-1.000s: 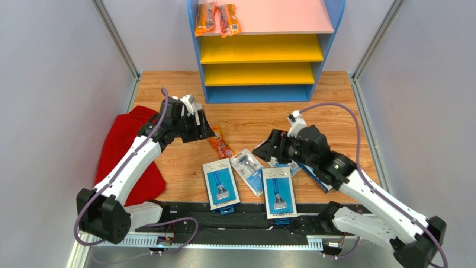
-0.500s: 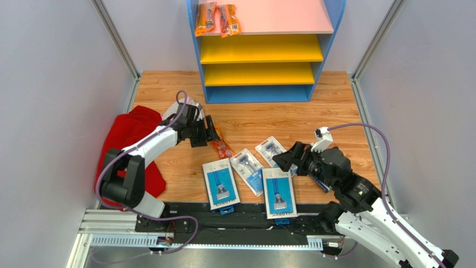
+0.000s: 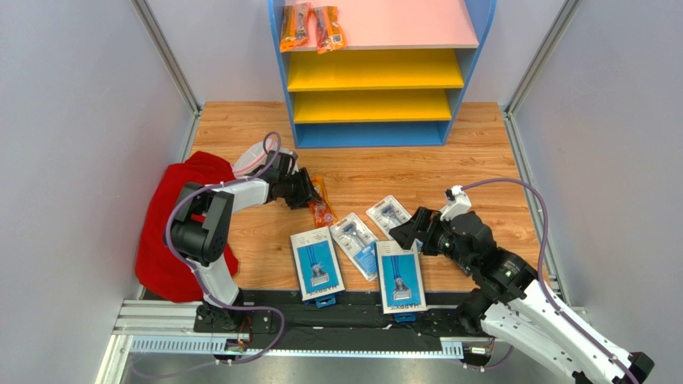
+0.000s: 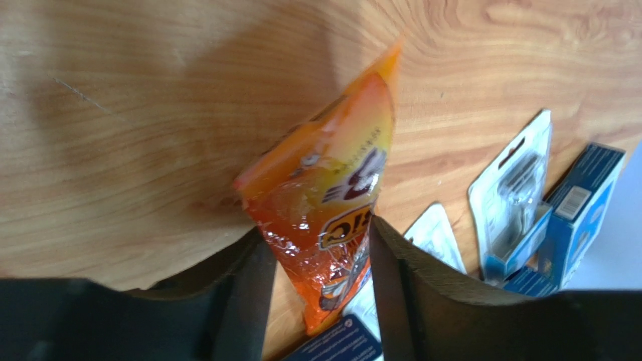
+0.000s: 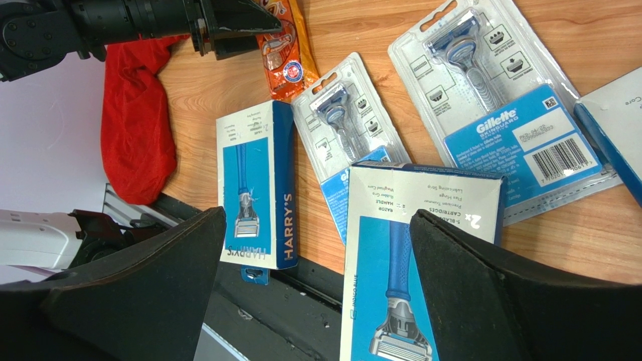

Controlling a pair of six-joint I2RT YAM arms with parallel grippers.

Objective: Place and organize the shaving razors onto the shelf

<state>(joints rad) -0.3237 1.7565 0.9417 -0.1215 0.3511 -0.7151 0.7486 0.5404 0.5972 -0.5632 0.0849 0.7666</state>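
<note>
The shelf (image 3: 473,72) stands at the top centre of the frame, at the far edge of the surface (image 3: 385,172), with two orange razor packs on its top board at the left. Other shaving razors (image 3: 369,248) lie clustered at lower centre. A third orange razor pack lies just upper left of them. A cloth (image 3: 172,232) lies at the left edge.

Left hand (image 4: 313,301) low, fingers part-spread – right hand (image 5: 313,293) wide open

Fifth razor pack (image 3: 457,260) (mostly under the right arm), print unreadable.
</note>
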